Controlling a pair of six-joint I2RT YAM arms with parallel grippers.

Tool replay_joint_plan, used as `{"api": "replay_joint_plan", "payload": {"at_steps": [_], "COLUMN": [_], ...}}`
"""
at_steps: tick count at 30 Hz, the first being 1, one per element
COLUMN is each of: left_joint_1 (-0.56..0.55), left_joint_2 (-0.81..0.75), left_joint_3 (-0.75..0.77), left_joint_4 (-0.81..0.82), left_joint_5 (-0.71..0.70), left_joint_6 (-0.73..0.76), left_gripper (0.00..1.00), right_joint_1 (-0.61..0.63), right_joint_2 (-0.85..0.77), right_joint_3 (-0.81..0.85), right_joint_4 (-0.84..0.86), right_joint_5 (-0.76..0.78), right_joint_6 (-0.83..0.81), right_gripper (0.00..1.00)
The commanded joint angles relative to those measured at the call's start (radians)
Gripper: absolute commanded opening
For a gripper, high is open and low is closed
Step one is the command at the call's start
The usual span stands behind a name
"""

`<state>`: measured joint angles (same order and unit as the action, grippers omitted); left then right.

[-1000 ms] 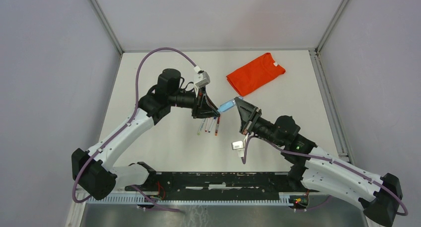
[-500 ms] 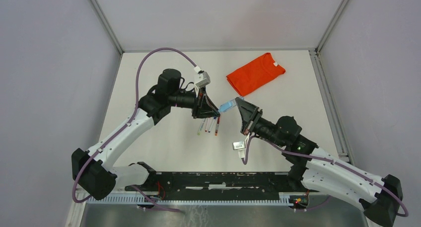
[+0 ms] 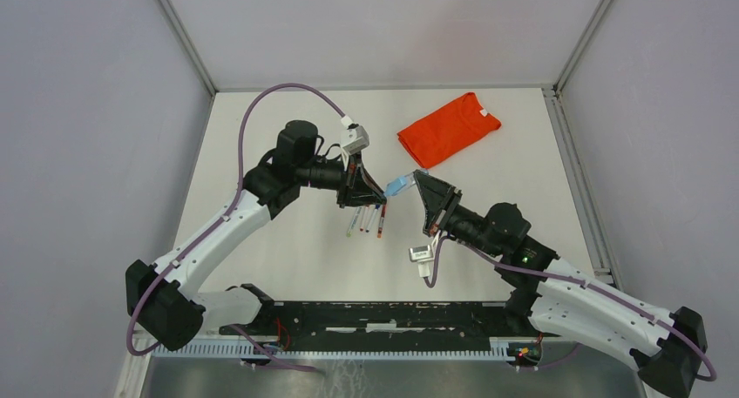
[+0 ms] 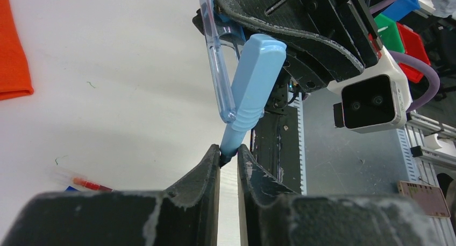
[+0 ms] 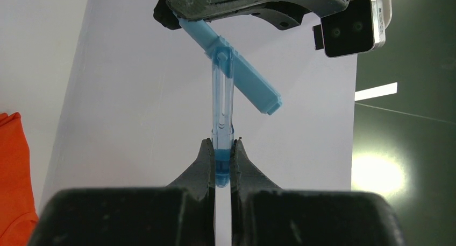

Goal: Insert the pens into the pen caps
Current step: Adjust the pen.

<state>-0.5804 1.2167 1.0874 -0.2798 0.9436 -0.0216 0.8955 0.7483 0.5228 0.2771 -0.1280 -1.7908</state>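
Over the table's middle, my left gripper (image 3: 381, 196) and right gripper (image 3: 416, 178) meet tip to tip around a blue pen (image 3: 398, 186). In the left wrist view my left gripper (image 4: 229, 149) pinches the narrow dark end of the light blue pen (image 4: 251, 87). Its square end points up toward the right arm. My right gripper (image 5: 221, 145) is shut on a clear blue pen cap (image 5: 222, 114). The cap lies across the pen's barrel (image 5: 253, 87) at an angle. Four more pens (image 3: 366, 219) lie side by side on the table just below the left gripper.
A folded orange shirt (image 3: 447, 128) lies at the back right of the white table (image 3: 288, 241). A red-tipped pen (image 4: 88, 182) shows low in the left wrist view. The black base rail (image 3: 392, 315) runs along the near edge.
The left jaws have narrowed onto the pen's end. Both arms have barely shifted, and the pens on the table lie where they were.
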Motion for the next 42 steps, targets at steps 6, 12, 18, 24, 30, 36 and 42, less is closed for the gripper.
{"api": "replay_joint_plan", "payload": {"at_steps": [6,12,18,24,30,36,42], "left_joint_1": [-0.001,-0.001,-0.001,-0.001,-0.001,-0.001,-0.001], "left_joint_2": [0.012,-0.006,-0.059,-0.089,-0.117,-0.111,-0.12], "left_joint_3": [0.039,0.045,0.058,0.047,0.018,0.015,0.017], "left_joint_4": [0.1,0.078,0.047,0.021,0.033,0.052,0.074], "left_joint_5": [-0.023,-0.067,-0.109,-0.152,-0.176,-0.18,-0.23], "left_joint_6": [-0.043,-0.03,-0.01,-0.009,-0.019,-0.026,-0.031], "left_gripper": [0.25,0.35,0.4,0.41,0.41,0.41,0.41], "right_joint_1": [0.006,0.006,0.005,0.005,0.004,0.005,0.005], "right_joint_2": [0.016,0.01,0.0,-0.011,-0.021,-0.021,-0.012], "right_joint_3": [0.01,0.002,0.009,0.003,0.002,0.003,0.014], "right_joint_4": [0.067,0.042,-0.021,-0.026,-0.036,-0.036,-0.071], "right_joint_5": [-0.091,-0.054,-0.021,-0.001,0.014,-0.002,0.003], "right_joint_6": [0.08,0.089,0.068,0.074,0.086,0.105,0.119], "right_gripper": [0.0,0.0,0.0,0.0,0.0,0.0,0.0]}}
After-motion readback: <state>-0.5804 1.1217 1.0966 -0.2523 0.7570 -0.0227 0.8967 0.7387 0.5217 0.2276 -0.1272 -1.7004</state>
